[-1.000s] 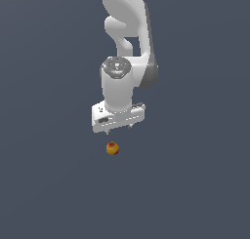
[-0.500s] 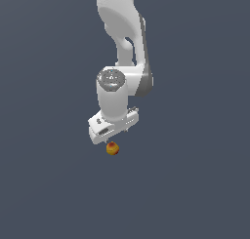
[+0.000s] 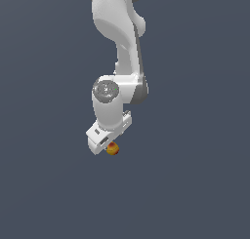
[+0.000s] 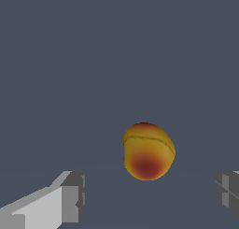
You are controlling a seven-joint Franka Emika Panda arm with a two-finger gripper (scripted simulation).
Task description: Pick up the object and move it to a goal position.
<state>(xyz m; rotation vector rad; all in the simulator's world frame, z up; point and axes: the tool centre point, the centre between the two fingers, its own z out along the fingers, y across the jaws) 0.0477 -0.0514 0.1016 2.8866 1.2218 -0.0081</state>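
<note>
Under the white arm, your claw point(image 4: 148, 195) is spread wide w/ nothing held, fruit point(image 4: 148, 151) on the grey floor betw. the fingers point(image 4: 70, 197) and roughly centred.

Plain dark slate-grey surface point(image 3: 195, 184), flat, uniform, unmarked, filling the background in both views

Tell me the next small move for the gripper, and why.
Probably ease down a little further, then close. In the wrist view the fruit-like object sits between the open gripper fingers, untouched, with a gap on each side. In the exterior view the object peeks out just under the gripper.
</note>
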